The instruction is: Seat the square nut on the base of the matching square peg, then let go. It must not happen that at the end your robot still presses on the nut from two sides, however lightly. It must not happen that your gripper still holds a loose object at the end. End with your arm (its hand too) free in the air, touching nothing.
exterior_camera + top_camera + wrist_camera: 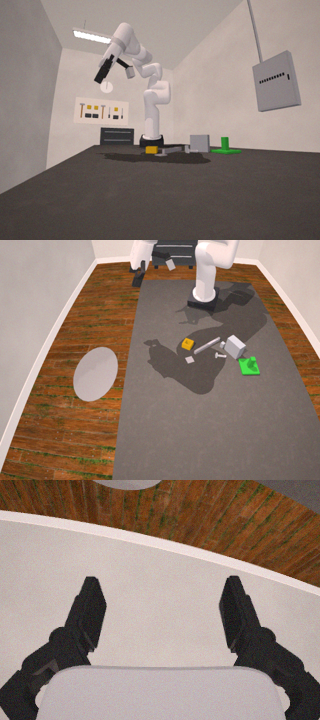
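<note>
The yellow square nut (187, 343) lies flat on the dark mat, near its middle; it also shows in the exterior view (151, 149). The green square peg (251, 362) stands upright on its green base (248, 367) to the right of the nut, also seen in the exterior view (225, 146). My gripper (98, 77) is raised high above the table's far left, well away from both, and tilted. In the wrist view its fingers stand wide open with nothing between them, facing a wall and wooden floor.
A grey box (234, 346), a long grey bar (206, 345), a small grey bolt-like piece (219, 355), a small grey cube (222, 344) and a flat grey tile (189, 359) lie between nut and peg. A grey oval disc (95, 373) lies on the wooden floor at left. My arm base (203, 298) stands at the mat's far end.
</note>
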### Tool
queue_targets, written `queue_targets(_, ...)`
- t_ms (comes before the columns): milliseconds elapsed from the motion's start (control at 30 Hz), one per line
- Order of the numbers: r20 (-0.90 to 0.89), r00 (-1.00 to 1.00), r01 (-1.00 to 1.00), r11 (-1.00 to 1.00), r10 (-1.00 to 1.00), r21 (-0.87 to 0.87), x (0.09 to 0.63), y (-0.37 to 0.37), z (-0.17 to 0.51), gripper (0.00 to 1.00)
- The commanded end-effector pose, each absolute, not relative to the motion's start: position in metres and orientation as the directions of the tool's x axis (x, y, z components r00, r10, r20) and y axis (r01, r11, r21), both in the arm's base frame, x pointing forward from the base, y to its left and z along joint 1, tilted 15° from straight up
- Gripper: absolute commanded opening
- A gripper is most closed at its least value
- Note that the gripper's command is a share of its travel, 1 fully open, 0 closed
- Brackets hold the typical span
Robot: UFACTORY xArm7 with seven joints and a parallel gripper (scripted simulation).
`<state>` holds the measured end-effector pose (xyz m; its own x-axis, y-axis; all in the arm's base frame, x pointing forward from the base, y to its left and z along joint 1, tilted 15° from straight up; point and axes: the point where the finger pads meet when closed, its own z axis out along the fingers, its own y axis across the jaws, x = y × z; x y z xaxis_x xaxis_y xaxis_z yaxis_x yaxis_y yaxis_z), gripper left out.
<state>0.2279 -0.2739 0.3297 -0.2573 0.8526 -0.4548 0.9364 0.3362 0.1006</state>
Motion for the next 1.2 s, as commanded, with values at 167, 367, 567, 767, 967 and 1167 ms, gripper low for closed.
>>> queue_targets(167,-0.457,-0.256,0.936,0.336,0.852,0.103,0.228,-0.274,0.331,1.00)
queue_targets(367,-0.457,-0.256,0.936,0.336,0.852,0.103,0.228,-0.274,0.331,1.00)
queue_targets(567,-0.457,-0.256,0.936,0.336,0.852,0.103,0.228,-0.274,0.331,0.60)
queue_targets(767,-0.456,-0.249,0.938,0.330,0.855,0.107,0.229,-0.273,0.331,0.60)
queue_targets(967,-0.447,-0.215,0.945,0.300,0.869,0.129,0.234,-0.269,0.328,0.60)
queue_targets(1167,-0.433,-0.170,0.953,0.260,0.885,0.157,0.239,-0.263,0.325,0.60)
